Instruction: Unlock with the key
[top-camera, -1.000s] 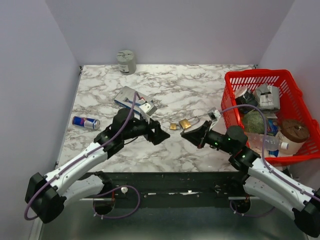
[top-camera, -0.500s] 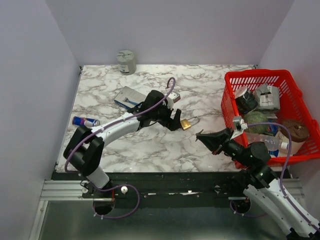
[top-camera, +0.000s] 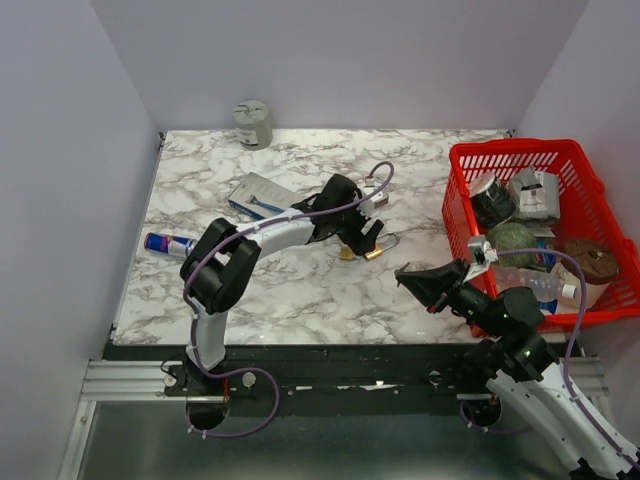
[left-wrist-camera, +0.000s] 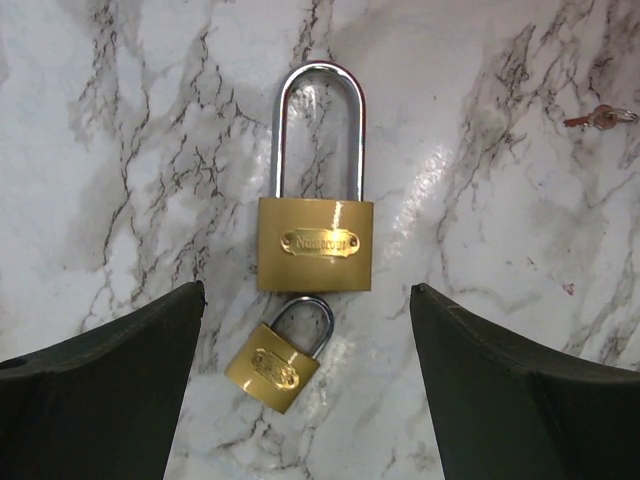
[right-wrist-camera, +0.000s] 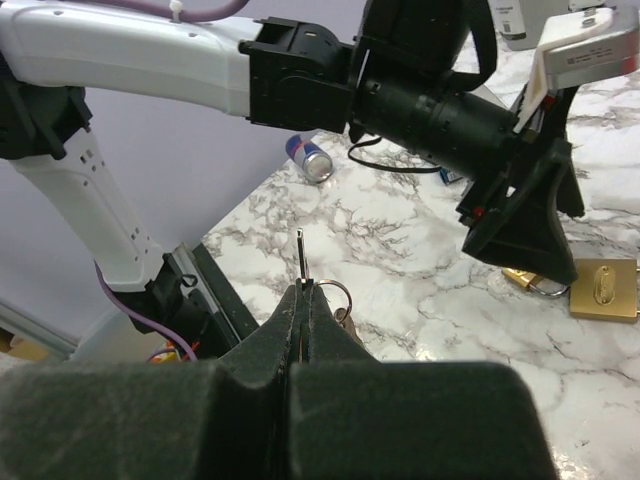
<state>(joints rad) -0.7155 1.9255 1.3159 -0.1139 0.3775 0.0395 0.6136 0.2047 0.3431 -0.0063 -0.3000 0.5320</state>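
- The large brass padlock with the long steel shackle (left-wrist-camera: 315, 243) is seen lying flat near the middle of the white marble table (top-camera: 300, 300), with a small brass padlock (left-wrist-camera: 273, 367) just beside its base.
- From above, its long axis is seen to run roughly left to right. The shackle is pointed toward the red plastic basket (top-camera: 512, 146), so the base, where the keyway is judged to be, is turned toward the small padlock.
- The left gripper (left-wrist-camera: 306, 287) is held above both locks with its fingers spread wide, 1 on each side of the brass body; nothing is gripped.
- The thin silver key (right-wrist-camera: 302, 258) is pinched in the right gripper (right-wrist-camera: 303, 292), whose fingers are pressed together on it. The blade is pointed upward, across the fingers, well apart from the lock.
- The step in hand is judged to be securing the lock. A descent and a squeeze across the body are called for next, and then the blade must be lined up with the long axis.
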